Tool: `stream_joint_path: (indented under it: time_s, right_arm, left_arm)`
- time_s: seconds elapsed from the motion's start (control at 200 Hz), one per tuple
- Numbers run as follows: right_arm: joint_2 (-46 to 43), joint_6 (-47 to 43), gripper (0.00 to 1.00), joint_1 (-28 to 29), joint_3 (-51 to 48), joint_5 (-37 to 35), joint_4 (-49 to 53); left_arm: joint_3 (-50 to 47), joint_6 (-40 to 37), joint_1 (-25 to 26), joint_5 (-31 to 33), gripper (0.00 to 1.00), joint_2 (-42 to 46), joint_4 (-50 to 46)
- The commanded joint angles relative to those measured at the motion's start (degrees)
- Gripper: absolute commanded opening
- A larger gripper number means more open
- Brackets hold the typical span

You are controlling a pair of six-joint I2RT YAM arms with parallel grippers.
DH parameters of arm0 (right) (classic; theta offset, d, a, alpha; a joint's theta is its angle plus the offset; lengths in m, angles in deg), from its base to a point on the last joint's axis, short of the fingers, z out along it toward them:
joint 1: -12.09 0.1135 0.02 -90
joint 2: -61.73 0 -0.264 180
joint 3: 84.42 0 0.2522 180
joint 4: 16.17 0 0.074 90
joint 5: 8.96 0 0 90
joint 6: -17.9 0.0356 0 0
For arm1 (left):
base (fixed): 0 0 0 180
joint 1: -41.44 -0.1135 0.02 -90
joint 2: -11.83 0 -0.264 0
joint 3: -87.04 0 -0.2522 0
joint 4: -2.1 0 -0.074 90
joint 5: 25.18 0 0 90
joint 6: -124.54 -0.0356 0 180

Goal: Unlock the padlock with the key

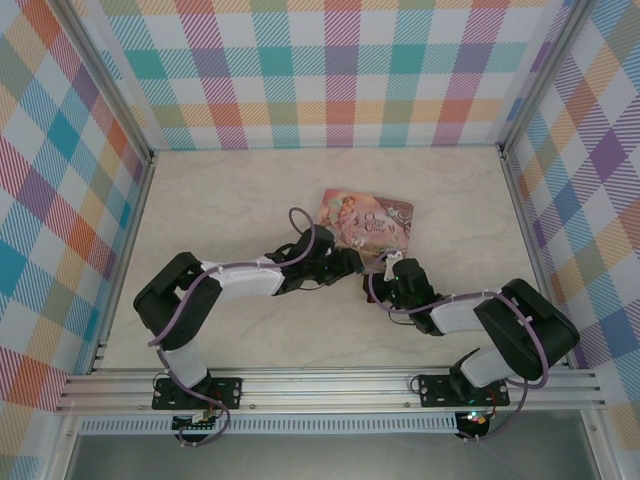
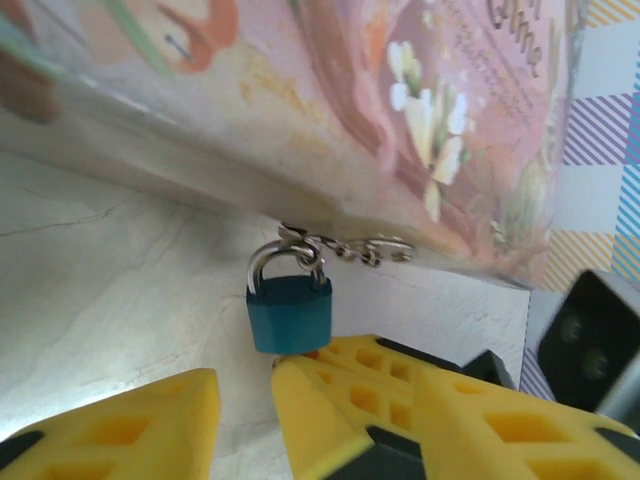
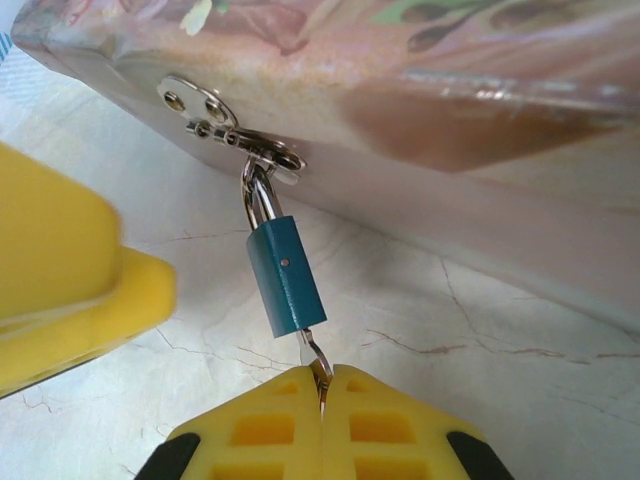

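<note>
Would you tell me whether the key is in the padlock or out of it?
In: the key runs from the underside of the padlock into the shut right gripper.

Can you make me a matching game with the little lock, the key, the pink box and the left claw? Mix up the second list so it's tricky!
Things:
1. padlock
2. key
3. pink tin
4. left gripper

States:
a. open, fingers apart
b. pinched by the shut right gripper
c. blue-teal, hanging from the clasp
d. decorated with flowers

Pairs: 1-c, 2-b, 3-d, 4-a
</note>
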Motion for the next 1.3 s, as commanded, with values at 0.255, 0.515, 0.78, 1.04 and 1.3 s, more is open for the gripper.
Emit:
stream_joint_path:
  time_s: [0.255, 0.515, 0.78, 1.04, 1.3]
  right_arm:
    - [-2.7, 8.66, 0.0, 2.71, 1.26, -0.58, 1.03]
    - [-6.43, 14.19, 0.0, 3.38, 3.35, -1.31, 8.98]
    - [-5.79, 16.49, 0.0, 3.47, 5.14, -0.44, 11.35]
    - [-5.53, 17.22, 0.0, 3.52, 6.27, 0.08, 11.48]
    - [-5.78, 18.1, 0.0, 3.51, 6.74, 0.39, 11.25]
  left_arm:
    - [-6.1, -0.67, -3.36, 0.04, 0.58, 9.6, 3.63]
    - [-8.7, 1.38, -3.55, -2.27, 0.48, 6.72, 10.65]
    - [-9.61, 5.49, -3.16, -4.58, 0.45, 1.84, 17.6]
    - [-9.12, 7.24, -2.05, -5.29, 0.41, -2.03, 21.2]
    - [-8.72, 8.31, -1.54, -5.84, 0.39, -5.2, 24.08]
